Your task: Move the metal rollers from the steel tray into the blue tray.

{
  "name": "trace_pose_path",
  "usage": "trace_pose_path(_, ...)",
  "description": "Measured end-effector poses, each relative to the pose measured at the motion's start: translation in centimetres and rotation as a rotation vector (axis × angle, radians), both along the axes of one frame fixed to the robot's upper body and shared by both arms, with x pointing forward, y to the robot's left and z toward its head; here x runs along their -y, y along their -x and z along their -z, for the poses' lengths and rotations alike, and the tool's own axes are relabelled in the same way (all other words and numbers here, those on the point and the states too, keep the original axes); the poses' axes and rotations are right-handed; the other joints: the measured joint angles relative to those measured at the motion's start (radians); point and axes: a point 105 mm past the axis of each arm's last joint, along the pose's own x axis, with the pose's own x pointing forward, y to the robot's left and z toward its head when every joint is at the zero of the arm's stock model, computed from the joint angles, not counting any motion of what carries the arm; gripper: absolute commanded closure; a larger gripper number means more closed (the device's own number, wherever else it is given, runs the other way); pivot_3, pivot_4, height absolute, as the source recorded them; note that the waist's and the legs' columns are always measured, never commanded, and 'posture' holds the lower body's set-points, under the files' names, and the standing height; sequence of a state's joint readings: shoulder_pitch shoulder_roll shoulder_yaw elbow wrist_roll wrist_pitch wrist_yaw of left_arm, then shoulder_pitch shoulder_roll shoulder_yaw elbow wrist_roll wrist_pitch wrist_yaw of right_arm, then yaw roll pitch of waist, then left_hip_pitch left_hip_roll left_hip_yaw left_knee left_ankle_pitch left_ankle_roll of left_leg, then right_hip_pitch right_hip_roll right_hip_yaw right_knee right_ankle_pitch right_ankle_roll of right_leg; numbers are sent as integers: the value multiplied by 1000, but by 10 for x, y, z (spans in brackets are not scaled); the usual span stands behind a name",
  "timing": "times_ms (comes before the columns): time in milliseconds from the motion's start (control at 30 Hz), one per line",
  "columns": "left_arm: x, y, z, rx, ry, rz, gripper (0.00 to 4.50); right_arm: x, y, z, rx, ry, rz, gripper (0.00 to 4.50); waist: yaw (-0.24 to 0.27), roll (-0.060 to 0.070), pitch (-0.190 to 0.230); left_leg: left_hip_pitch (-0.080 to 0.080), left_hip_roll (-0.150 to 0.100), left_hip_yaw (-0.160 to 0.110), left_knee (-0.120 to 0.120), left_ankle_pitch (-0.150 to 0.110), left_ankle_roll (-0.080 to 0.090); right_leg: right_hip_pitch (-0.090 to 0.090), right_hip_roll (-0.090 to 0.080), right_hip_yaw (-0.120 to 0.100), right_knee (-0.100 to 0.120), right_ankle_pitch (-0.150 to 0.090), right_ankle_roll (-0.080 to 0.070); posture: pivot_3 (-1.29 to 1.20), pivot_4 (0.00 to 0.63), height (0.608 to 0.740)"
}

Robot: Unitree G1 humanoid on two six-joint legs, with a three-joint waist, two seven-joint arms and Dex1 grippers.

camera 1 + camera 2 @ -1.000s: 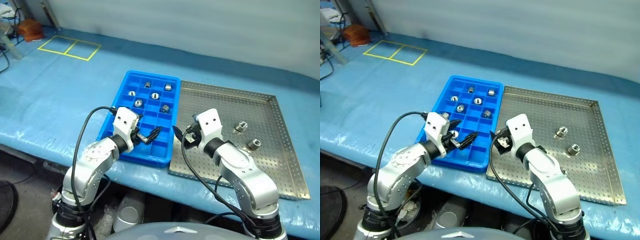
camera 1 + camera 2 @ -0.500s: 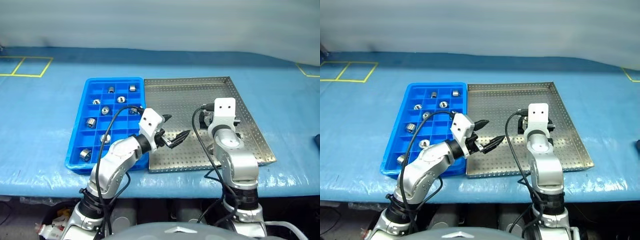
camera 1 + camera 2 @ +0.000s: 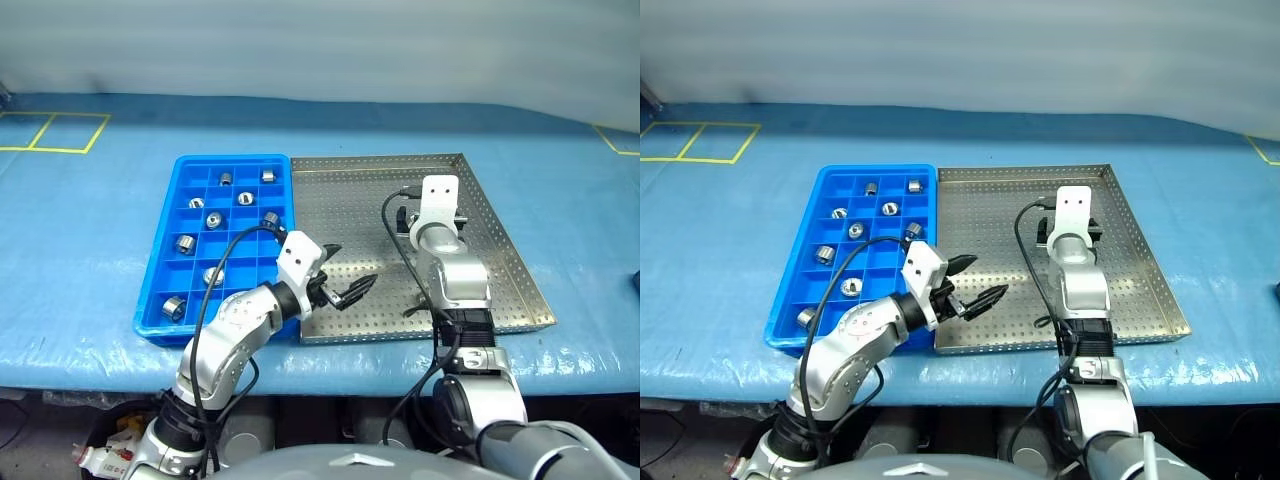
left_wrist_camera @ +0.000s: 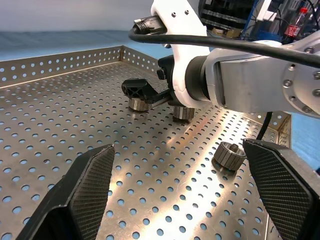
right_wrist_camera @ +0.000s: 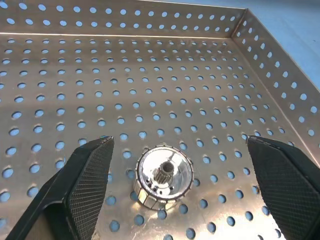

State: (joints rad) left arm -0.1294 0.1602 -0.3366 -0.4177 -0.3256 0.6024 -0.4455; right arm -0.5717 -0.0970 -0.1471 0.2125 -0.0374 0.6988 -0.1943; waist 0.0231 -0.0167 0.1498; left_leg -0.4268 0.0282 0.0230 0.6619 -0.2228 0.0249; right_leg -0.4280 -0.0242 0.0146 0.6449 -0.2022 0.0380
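Steel tray [image 3: 500, 285]: metal rollers [image 4: 229, 155] remain on its floor; right pincer [image 5: 165, 195] wide open, empty, straddling one roller [image 5: 164, 175]; left pincer [image 3: 343, 283] open, empty, over tray's near edge; blue tray [image 3: 160, 300] alongside; next: close, lift.

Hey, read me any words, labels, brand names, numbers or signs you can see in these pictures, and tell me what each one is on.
No readable text in these pictures.
The bright blue plastic compartment tray, the silver perforated steel tray and the shiny metal rollers show no lettering.
The yellow taped lines on the blue table cover are plain rectangle outlines, not letters or numbers.
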Motion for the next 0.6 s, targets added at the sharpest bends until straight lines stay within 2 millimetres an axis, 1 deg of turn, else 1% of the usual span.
trace_pose_path(133,2,4,-3,10,2,13,40,3,-10,4,-9,-10,8,0,6,0,0,0,0,0,0,0,0,0,0,0,0,0,-1,215,150,740)
trace_pose_path(233,1,5,0,2,-5,13,40,5,-14,8,-20,-25,17,0,9,1,0,0,0,0,-1,0,0,0,0,0,0,1,-1,228,150,740)
trace_pose_path(500,1,7,3,-10,-10,15,40,14,-17,28,-62,-87,85,0,18,1,1,0,0,0,-1,0,0,0,0,0,0,1,-1,245,150,740)
trace_pose_path(600,0,8,4,-13,-12,13,40,15,-20,27,-60,-109,102,0,18,1,1,0,0,0,-1,0,0,0,0,0,0,1,-1,249,150,740)
